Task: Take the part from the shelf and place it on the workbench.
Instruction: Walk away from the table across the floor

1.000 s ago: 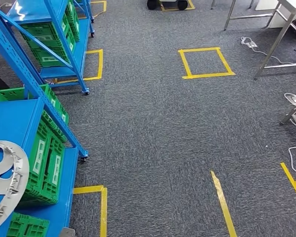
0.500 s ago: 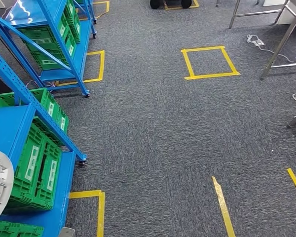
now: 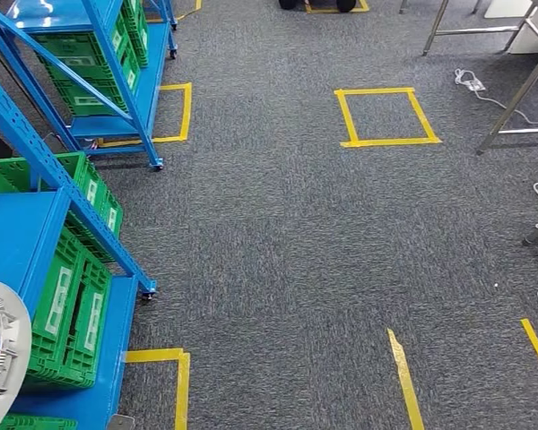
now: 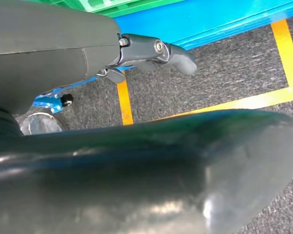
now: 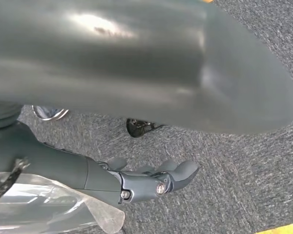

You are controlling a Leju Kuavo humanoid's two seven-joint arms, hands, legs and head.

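Both hands hung by the robot's sides: left hand (image 4: 152, 51) and right hand (image 5: 148, 183) had fingers straight, holding nothing. The part (image 3: 3, 358), a silver wheel cover, sat at the near corner of the blue shelf (image 3: 22, 237). I'd turn toward it squarely before reaching.

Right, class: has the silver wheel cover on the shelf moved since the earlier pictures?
No. The whole view shifted, so the camera moved; the wheel cover sits the same against the green crate beside it.
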